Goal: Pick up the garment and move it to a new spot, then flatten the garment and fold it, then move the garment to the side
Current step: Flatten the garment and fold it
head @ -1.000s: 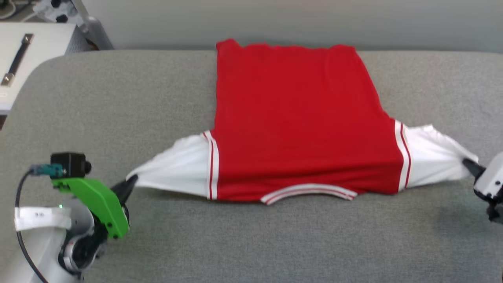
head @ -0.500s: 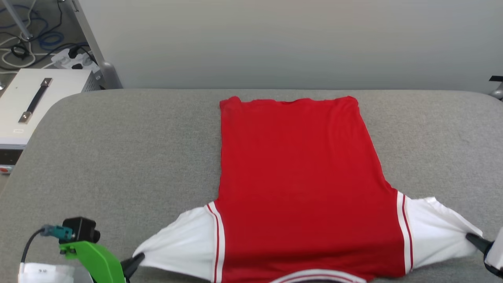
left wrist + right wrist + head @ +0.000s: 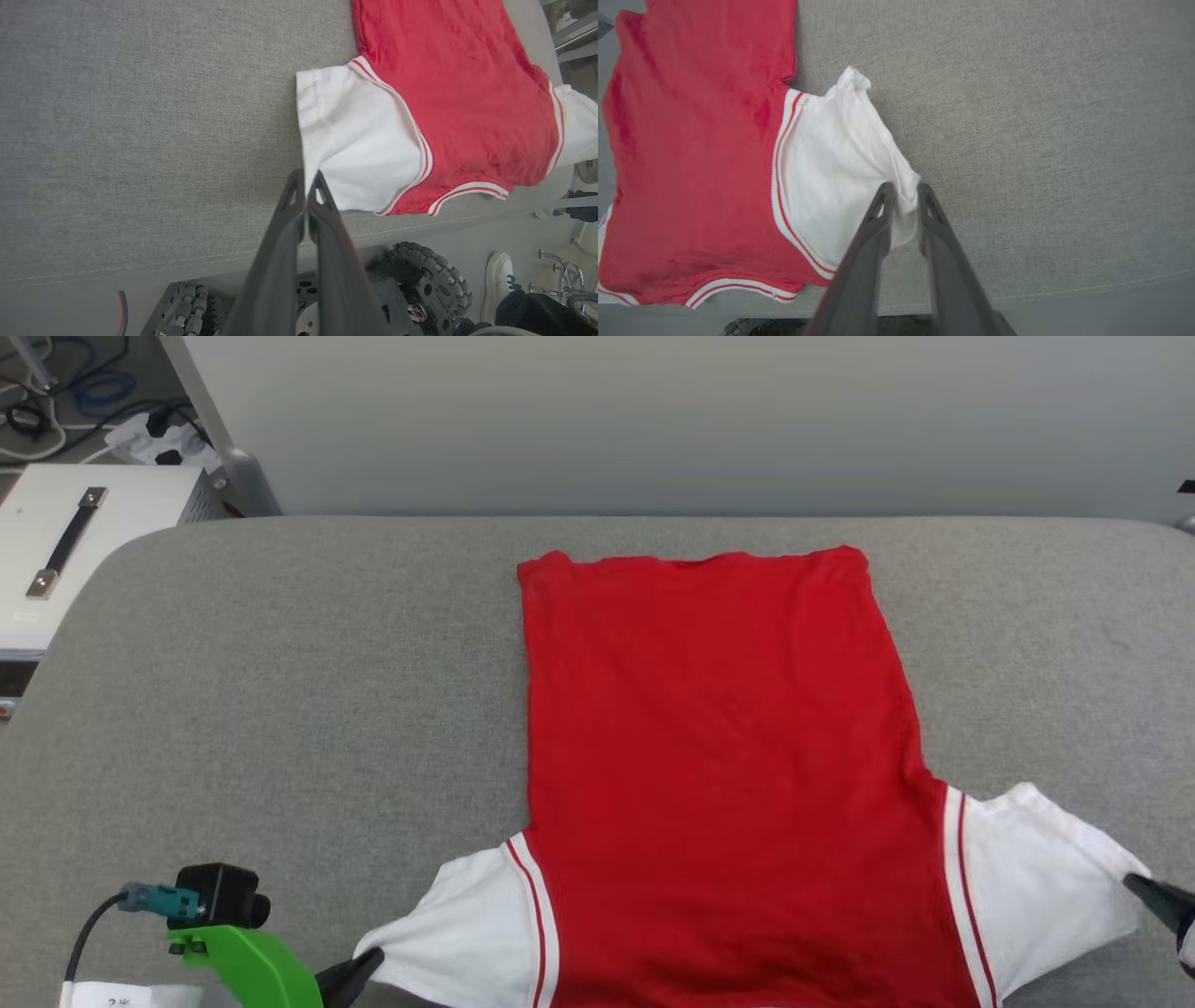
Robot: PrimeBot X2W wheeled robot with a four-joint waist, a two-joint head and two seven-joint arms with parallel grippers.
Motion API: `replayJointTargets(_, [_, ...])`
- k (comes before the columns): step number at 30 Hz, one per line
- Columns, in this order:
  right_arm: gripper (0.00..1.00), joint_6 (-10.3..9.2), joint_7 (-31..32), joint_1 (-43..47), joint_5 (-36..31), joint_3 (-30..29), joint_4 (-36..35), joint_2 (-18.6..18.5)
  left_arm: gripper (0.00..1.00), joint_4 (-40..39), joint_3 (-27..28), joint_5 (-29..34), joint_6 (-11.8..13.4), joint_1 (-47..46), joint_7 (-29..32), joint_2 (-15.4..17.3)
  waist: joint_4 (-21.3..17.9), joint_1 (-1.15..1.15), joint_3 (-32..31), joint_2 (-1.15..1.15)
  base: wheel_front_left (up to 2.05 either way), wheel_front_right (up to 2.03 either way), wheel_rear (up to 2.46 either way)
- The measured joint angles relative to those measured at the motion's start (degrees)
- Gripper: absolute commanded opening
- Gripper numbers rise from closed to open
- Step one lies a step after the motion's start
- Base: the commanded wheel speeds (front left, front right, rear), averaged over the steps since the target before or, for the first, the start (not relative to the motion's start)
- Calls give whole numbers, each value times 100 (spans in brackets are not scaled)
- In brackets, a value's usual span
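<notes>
While the garment (image 3: pixel 719 756) is lying flat, plain red side up, on the grey padded table (image 3: pixel 280 709), we are noting the left gripper (image 3: pixel 306 179) pinching the hem of the white sleeve on that side, jaws fully together. The right gripper (image 3: pixel 903 192) is standing narrowly parted, with the other sleeve's cloth lying between its fingers.

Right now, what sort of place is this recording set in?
Probably a robotics lab or workshop: a grey padded table holding a red shirt, a white equipment case beside it, and a power strip with loose cables on the floor.
</notes>
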Motion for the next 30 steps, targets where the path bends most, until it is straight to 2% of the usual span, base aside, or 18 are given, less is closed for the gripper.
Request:
replayJointTargets(7, [100,0,236,-972,64,477,-694,-393,0,-683,-169,270,199,-260,120,-12,96,0,539,0,0,0,0])
replayJointTargets(12, [100,0,579,-2002,32,837,-630,-610,0,-1046,-302,483,223,-526,218,-8,227,0,1009,0,0,0,0])
replayJointTargets(16, [100,0,806,-2927,-69,1062,-172,-837,0,-1250,-432,635,227,-745,314,-7,387,0,1418,0,0,0,0])
replayJointTargets(23, [100,0,992,-4706,-475,1326,1051,-1160,0,-1507,-687,931,213,-1064,365,-112,816,1,2203,0,0,0,0])
replayJointTargets(30, [100,0,967,-5739,-923,1400,2051,-1328,0,-1572,-845,1020,118,-1278,354,-256,1243,1,2796,0,0,0,0])
